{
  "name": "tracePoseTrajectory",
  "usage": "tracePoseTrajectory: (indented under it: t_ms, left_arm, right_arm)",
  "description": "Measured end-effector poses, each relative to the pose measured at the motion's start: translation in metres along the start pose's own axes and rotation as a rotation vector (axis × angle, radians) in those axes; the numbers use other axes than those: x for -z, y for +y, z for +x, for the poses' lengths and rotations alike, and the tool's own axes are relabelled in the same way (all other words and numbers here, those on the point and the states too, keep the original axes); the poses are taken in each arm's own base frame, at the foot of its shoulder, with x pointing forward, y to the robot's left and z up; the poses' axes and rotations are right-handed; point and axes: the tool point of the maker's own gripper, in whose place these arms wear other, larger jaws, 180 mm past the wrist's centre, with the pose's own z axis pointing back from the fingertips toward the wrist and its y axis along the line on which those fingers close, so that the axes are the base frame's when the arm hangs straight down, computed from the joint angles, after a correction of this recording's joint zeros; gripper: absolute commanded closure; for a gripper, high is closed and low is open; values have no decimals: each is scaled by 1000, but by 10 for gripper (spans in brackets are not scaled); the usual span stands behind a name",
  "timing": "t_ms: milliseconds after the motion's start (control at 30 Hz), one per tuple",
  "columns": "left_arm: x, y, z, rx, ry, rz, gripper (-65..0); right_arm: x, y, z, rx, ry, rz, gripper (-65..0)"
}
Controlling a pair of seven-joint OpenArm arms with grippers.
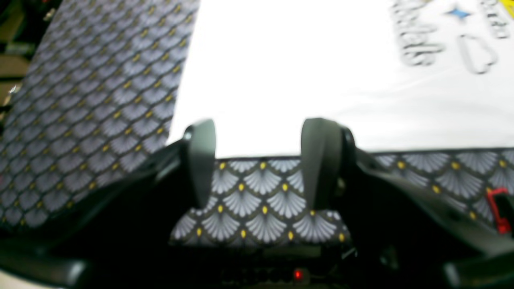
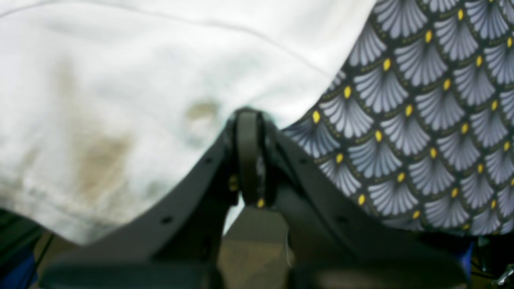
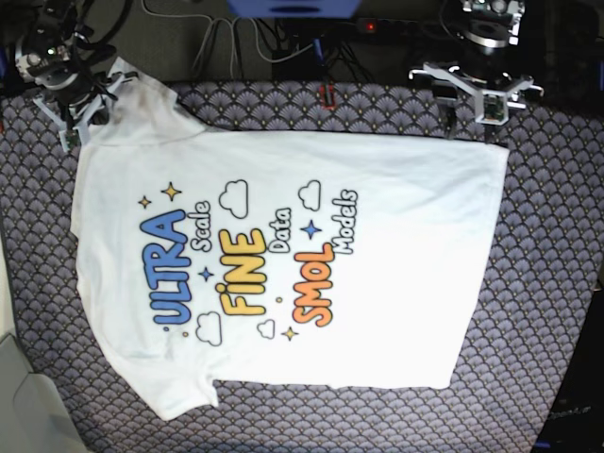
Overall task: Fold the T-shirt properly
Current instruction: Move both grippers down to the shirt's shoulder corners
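The white T-shirt (image 3: 396,311) lies flat and print-up on the patterned cloth, collar end to the left and hem to the right. At the back left, my right gripper (image 3: 75,125) is at the sleeve. In the right wrist view its fingers (image 2: 249,132) are pressed together at the T-shirt (image 2: 120,80) edge, and the fabric puckers toward them. My left gripper (image 3: 470,125) is at the back right, near the hem corner. In the left wrist view the left gripper (image 1: 261,156) stands open, raised near the T-shirt (image 1: 281,80) edge with nothing held.
A fan-patterned grey and yellow tablecloth (image 3: 547,283) covers the table. Cables and a power strip (image 3: 311,38) run along the back edge. A small red part (image 1: 498,208) shows at the right of the left wrist view. The floor shows below the shirt's overhang (image 2: 249,241).
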Motion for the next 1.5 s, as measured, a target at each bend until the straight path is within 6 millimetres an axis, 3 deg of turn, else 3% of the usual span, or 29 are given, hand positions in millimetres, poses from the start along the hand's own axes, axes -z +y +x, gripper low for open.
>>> tracePoseTrajectory:
  t_ms: [333, 667, 833, 1000, 1267, 1367, 1500]
  left_arm:
    - [4, 2, 5, -1, -17, 8, -335]
    - [22, 34, -16, -41, 24, 120, -335]
    - [36, 37, -20, -56, 24, 130, -336]
    - [50, 43, -40, -72, 74, 152, -336]
    - [57, 85, -37, -122, 56, 281, -337]
    - [61, 87, -53, -142, 147, 286, -337]
    - [72, 85, -49, -155, 143, 279, -337]
  right_arm:
    - [-9, -7, 13, -40, -20, -37, 0]
    - [-9, -6, 13, -40, -19, -35, 0]
    - [-9, -6, 13, -41, -18, -35, 0]
    - [-9, -6, 14, -41, -20, -33, 0]
    - [-9, -6, 14, -44, -19, -34, 0]
    - [-9, -6, 14, -44, -19, -34, 0]
    - [-9, -6, 14, -43, -19, -33, 0]
